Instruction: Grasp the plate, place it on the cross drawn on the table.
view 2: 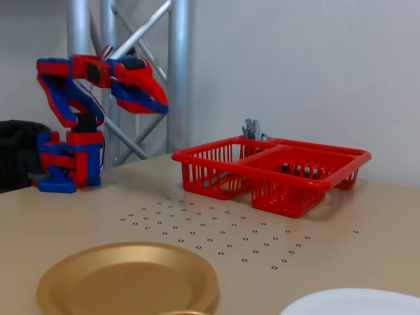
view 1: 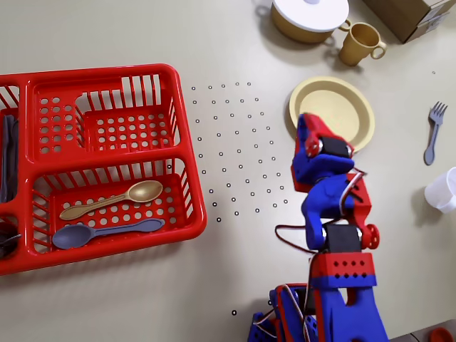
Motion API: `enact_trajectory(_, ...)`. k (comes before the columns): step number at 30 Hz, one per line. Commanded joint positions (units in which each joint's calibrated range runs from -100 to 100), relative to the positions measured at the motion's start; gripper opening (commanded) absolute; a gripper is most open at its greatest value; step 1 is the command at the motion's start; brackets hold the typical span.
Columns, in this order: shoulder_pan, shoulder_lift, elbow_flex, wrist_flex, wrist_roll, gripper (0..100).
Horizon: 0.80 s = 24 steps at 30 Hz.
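the claw [view 2: 159, 100] hangs closed and empty, raised above the worktop [view 2: 341, 230]; the plate [view 2: 128, 279] lies flat below, beyond its tip.

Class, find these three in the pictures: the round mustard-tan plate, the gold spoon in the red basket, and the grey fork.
Round mustard-tan plate [view 1: 342, 107], overhead view: its flat centre.
Gold spoon [view 1: 144, 191], overhead view: its bowl, inside the red plastic basket [view 1: 187, 178].
Grey fork [view 1: 430, 151], overhead view: its handle.

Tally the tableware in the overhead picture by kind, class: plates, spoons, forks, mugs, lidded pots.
Plates: 1
Spoons: 2
Forks: 1
Mugs: 1
Lidded pots: 1
Total: 6
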Motion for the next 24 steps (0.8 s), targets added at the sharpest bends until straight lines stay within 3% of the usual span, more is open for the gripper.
enact_trajectory(1,-3.4,-8.2,2.6,4.2,1.8,0)
enact_trajectory(8,-10.2,-24.1,17.0,15.1,4.5,0)
enact_trajectory(12,-11.7,-33.7,27.3,15.4,6.3,0)
enact_trajectory(16,-10.4,-34.4,32.9,15.2,7.2,0)
enact_trajectory(24,-10.8,-34.4,33.0,27.1,5.6,0)
